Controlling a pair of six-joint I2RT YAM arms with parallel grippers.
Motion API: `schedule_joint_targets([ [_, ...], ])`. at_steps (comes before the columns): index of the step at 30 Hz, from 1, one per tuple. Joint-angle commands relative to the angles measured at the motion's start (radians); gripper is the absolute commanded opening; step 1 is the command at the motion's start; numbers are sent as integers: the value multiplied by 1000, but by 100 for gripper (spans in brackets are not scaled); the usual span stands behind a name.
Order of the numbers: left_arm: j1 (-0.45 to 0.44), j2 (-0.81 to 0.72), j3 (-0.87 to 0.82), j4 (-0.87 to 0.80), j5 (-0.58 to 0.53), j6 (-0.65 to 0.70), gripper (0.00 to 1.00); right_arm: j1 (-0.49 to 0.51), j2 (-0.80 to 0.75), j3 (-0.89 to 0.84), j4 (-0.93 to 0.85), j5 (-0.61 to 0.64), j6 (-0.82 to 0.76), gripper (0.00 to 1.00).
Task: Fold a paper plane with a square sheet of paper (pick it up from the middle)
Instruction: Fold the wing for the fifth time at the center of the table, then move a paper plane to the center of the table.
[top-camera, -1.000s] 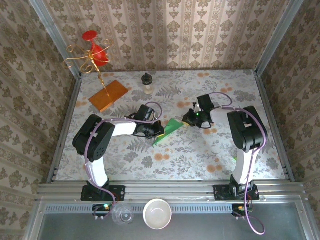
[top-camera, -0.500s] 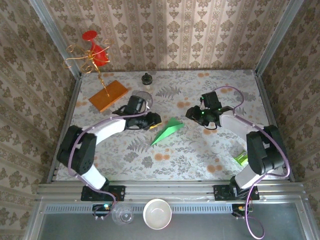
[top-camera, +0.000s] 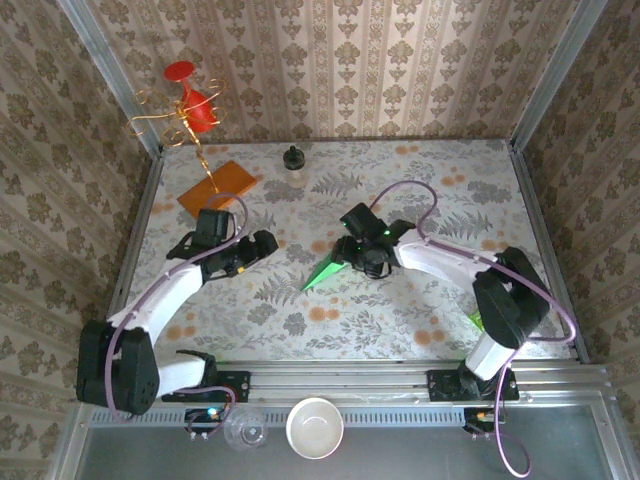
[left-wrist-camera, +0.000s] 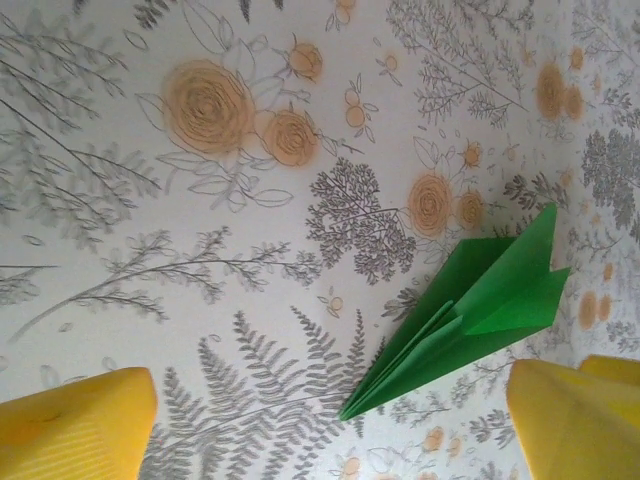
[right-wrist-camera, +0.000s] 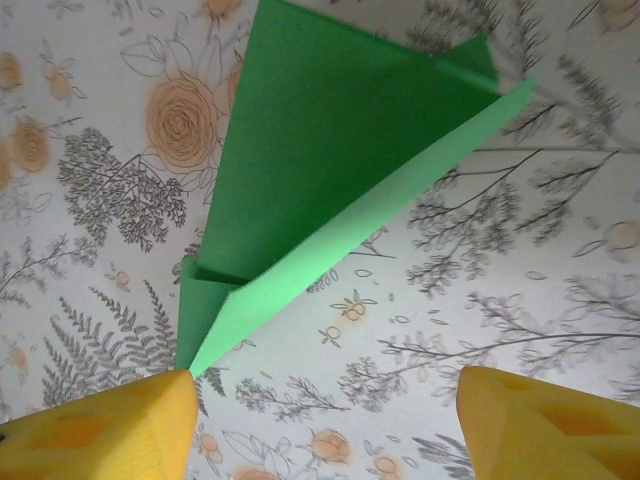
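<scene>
Paper plane (top-camera: 326, 272) lies flat on the bench (top-camera: 430, 310), about mid-bench, pointed end toward the near-left corner and wide end toward the far-right. Right claw (top-camera: 360, 256) hangs over the plane's wide end in the overhead view; height above the paper not readable there. From its wrist cam the yellow fingers (right-wrist-camera: 100, 430) stand well apart with nothing gripped. The plane is spread out on the bench past them and its pointed end runs right up to one fingertip; can't tell if that's contact. Left claw (top-camera: 258, 247) is off to the left of the plane, toward the left edge, clearly apart from it. It is spread wide and holding nothing. On its wrist cam the plane sits closer to one finger (left-wrist-camera: 580, 420) than the other, touching neither. Orange board (top-camera: 217, 190) sits by the far-left corner, well away from the plane.
</scene>
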Motion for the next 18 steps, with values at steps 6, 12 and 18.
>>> schedule_joint_targets([
  [6, 41, -53, -41, -23, 6, 71, 100, 47, 130, 112, -15, 77, 157, 78],
  [12, 43, -28, -40, -10, 33, 74, 100, 48, 167, 109, -49, 116, 219, 73],
  [18, 43, 2, -44, 15, 54, 58, 100, 49, 152, 84, -50, 130, 260, 56],
])
